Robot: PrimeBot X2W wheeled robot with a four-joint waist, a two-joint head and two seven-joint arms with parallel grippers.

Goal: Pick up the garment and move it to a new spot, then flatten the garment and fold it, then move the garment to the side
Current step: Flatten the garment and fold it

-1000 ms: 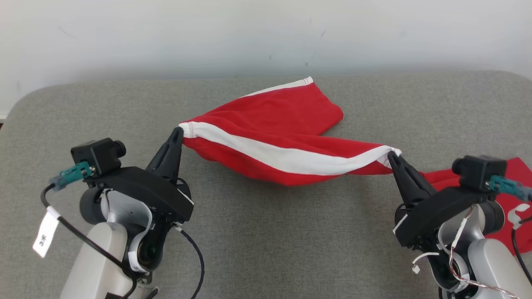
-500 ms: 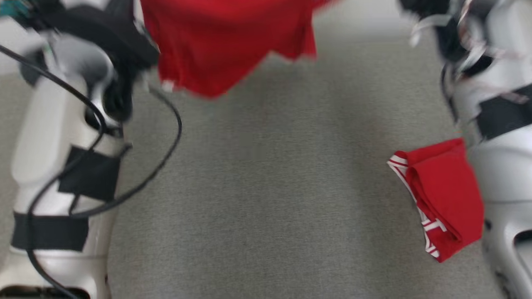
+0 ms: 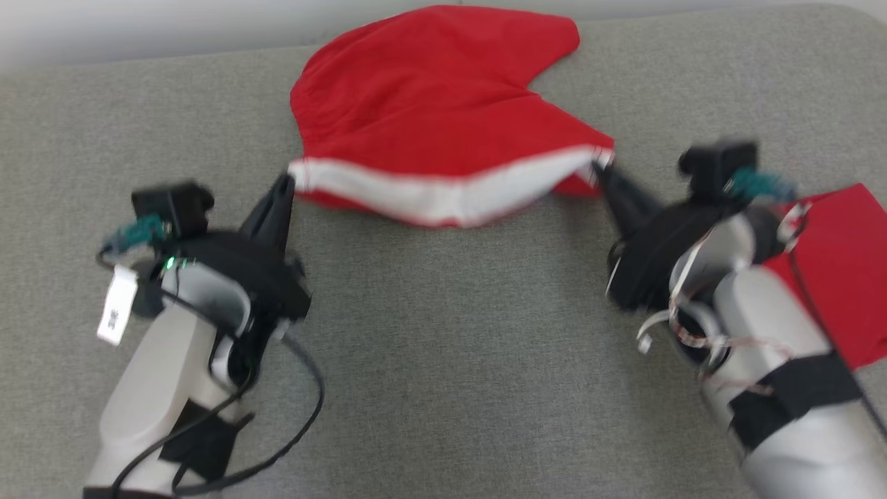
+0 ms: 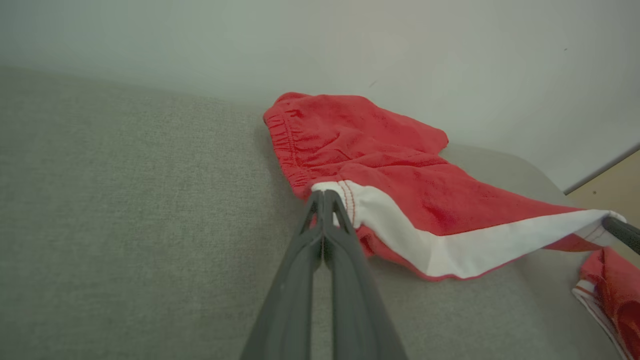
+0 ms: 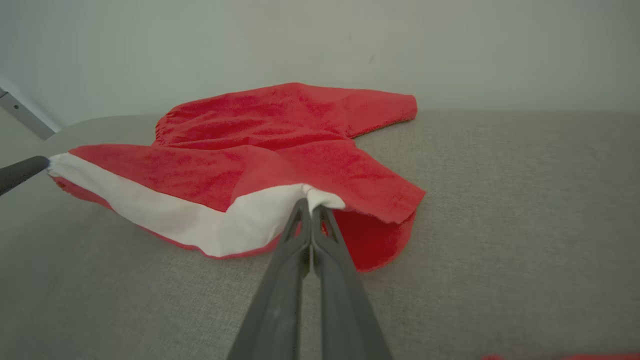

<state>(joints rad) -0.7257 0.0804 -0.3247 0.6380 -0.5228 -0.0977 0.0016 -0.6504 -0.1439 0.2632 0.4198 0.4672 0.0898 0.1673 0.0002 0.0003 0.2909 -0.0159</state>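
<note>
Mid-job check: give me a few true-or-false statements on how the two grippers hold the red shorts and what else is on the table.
1. The left gripper and the right gripper are each shut on one end of the white band of the red shorts. True.
2. The red shorts hang wholly in the air. False: their far part rests on the grey table.
3. A second red garment lies beside the right arm. True.
4. The white band is the edge farthest from the robot. False: it is the near edge, stretched between the grippers.
</note>
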